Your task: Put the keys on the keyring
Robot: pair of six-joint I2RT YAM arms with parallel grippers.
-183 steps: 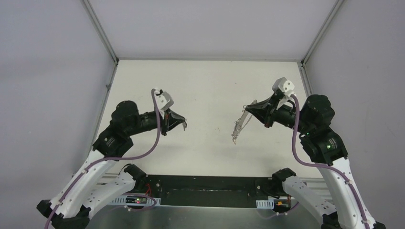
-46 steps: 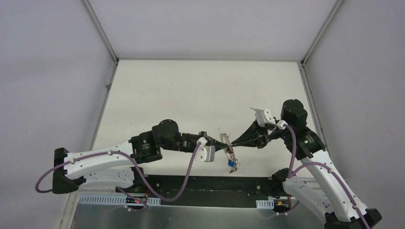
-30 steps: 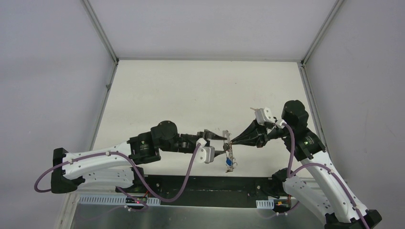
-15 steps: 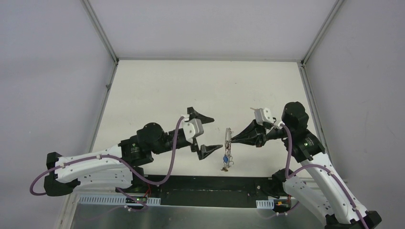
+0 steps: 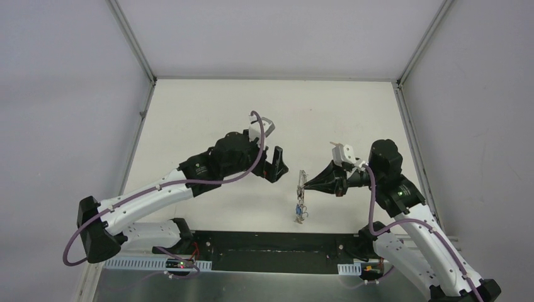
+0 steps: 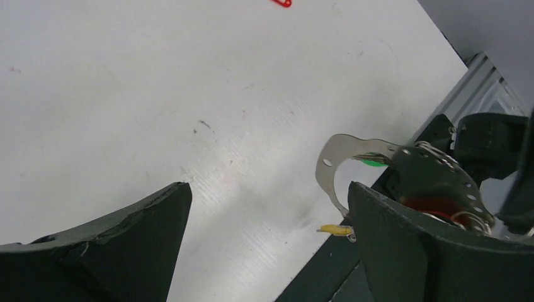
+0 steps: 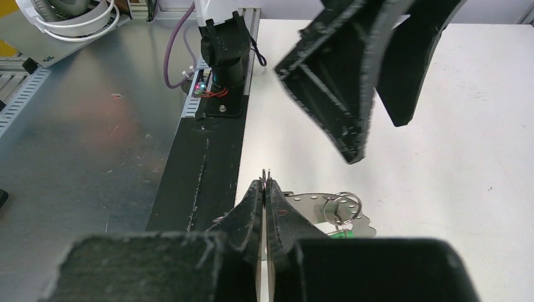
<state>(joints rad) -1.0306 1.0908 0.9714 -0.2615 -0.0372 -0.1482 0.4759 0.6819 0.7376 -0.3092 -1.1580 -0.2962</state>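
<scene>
1. I am pinching the keyring (image 7: 265, 172) with the right gripper (image 7: 265, 189). Its jaws are pressing together on the thin wire, which is showing just above the fingertips in the right wrist view.
2. The keyring (image 5: 301, 182) is hanging edge-on from the right gripper (image 5: 305, 186), over the near part of the table (image 5: 220, 107). I am judging it to be off the surface.
3. The keys (image 5: 301, 212) are dangling in a bunch at the bottom of the keyring. The right wrist view is showing the keys (image 7: 315, 202) as a flat silvery piece, a small wire loop and a green head. The left wrist view is showing the keys (image 6: 359, 141) partly hidden behind my own finger, with some red among them.
4. I am holding the left gripper (image 5: 279, 167) just beside the keyring, on its left and apart from it. The left gripper (image 6: 267, 192) is standing spread wide and is carrying nothing.
5. A small red item (image 6: 281, 2) is lying on the table well apart from both arms. It is too small to identify, and I am guessing it may be another key.
6. I am judging the task to be well advanced, since several keys are hanging on the keyring. Whether any are waiting to be threaded I cannot tell, and the red item is the only candidate showing.
</scene>
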